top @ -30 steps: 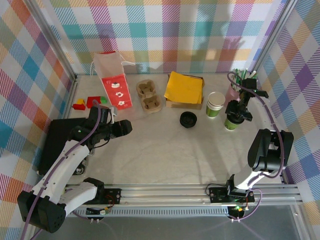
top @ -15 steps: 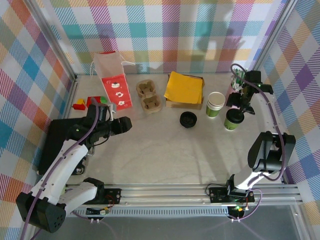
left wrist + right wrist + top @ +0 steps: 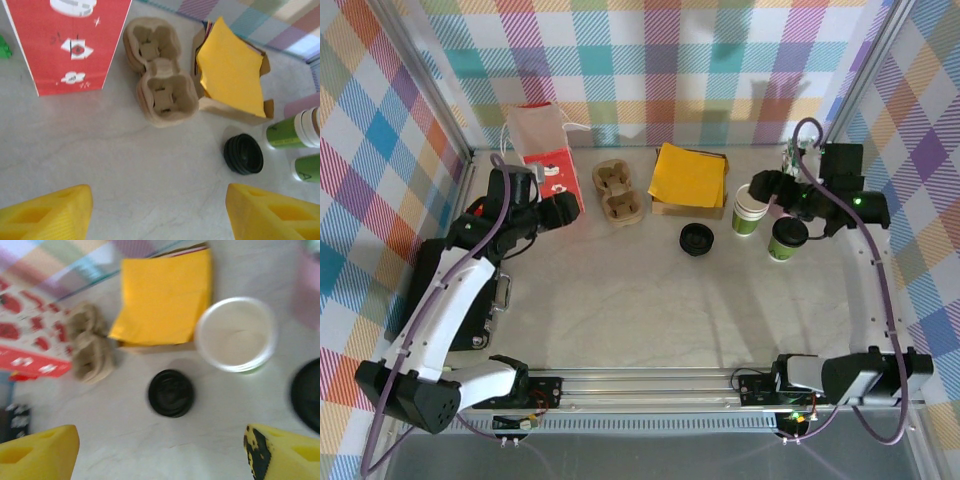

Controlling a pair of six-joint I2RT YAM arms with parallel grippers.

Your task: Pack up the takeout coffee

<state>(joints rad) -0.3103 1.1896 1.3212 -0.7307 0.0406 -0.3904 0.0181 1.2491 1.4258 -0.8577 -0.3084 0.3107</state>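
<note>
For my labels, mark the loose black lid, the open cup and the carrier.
loose black lid (image 3: 696, 239): top view, centre.
open cup (image 3: 235, 334): right wrist view, white inside.
carrier (image 3: 161, 95): left wrist view, lower pocket.

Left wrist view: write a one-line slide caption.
Open left tool over carrier, red bag, yellow napkins, black lid, green cups.

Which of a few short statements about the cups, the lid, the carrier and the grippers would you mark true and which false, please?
1. The black round plastic lid lies loose on the table, on no cup. True.
2. Both green paper cups are uncovered. False: the open green paper cup shows its cream-white inside, but the lidded green paper cup beside it wears a black lid.
3. The brown pulp cup carrier holds a cup. False: both its wells are empty.
4. The left gripper and the right gripper are open and hold nothing. True.
</note>
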